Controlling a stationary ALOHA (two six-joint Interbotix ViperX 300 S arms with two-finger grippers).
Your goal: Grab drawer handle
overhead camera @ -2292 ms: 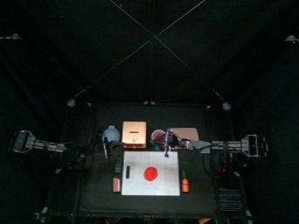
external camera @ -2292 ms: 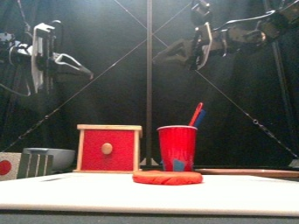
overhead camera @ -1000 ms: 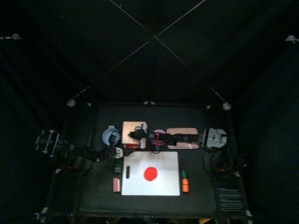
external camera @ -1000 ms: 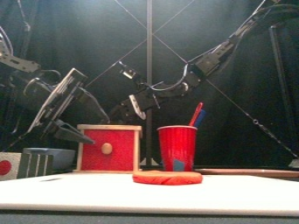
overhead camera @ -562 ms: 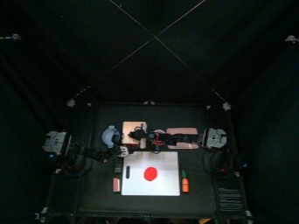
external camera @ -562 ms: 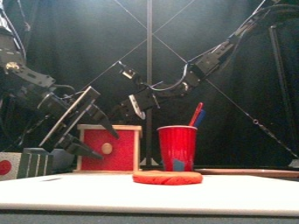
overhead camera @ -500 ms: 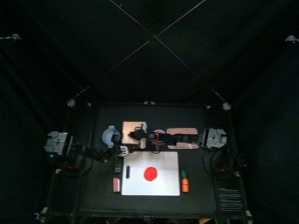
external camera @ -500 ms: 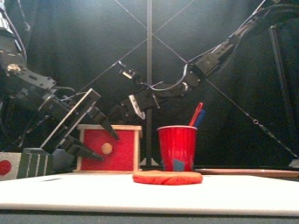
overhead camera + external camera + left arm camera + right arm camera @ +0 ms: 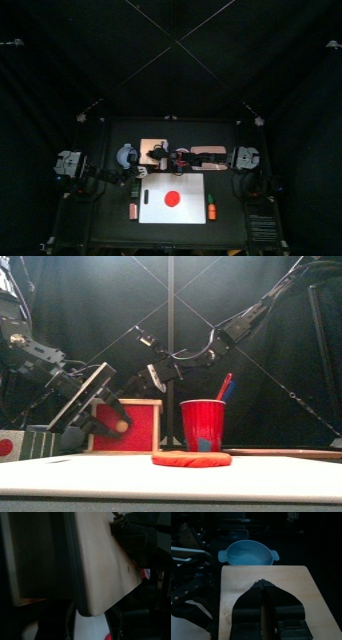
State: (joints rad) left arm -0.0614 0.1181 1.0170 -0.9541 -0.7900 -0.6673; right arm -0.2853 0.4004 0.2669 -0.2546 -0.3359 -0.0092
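Two arms: left gripper [image 9: 104, 416] at the drawer [image 9: 138, 426] front, jaws apart around the knob; right gripper [image 9: 156, 378] pressed shut on the drawer's top.
Drawer place: table's back left.
Risk: jaws may close off-centre and slip off the small knob.
Nearby: red cup [image 9: 203, 425] just beside; red disc [image 9: 191, 459] in front; blue bowl [image 9: 249, 553] on the other side.

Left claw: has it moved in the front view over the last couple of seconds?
Yes. The left claw came down from high above to the drawer front, near its knob.
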